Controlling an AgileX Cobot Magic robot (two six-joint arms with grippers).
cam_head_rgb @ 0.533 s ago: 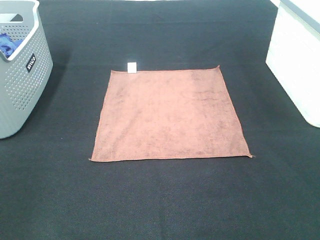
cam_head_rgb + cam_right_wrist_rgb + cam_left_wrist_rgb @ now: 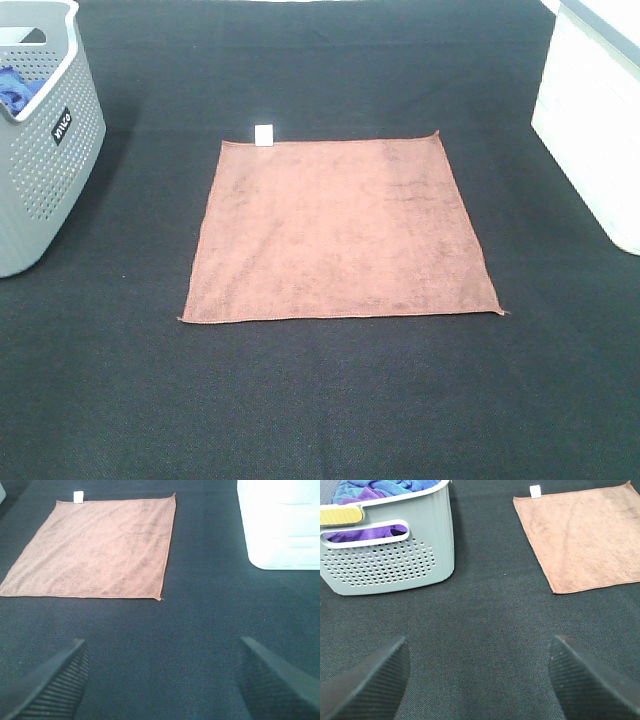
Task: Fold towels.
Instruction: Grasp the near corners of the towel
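A square terracotta-brown towel (image 2: 340,230) lies spread flat in the middle of the black table, with a small white tag (image 2: 264,134) at its far edge. It also shows in the left wrist view as the towel (image 2: 585,535) and in the right wrist view as the towel (image 2: 97,547). No arm appears in the high view. My left gripper (image 2: 480,680) is open over bare table, short of the towel's near left corner. My right gripper (image 2: 162,680) is open too, short of the near right corner. Nothing sits between either pair of fingers.
A grey perforated basket (image 2: 45,150) stands at the left, holding blue and purple cloths (image 2: 375,490). A white container (image 2: 595,120) stands at the right edge. Black matting (image 2: 330,400) covers the table around the towel.
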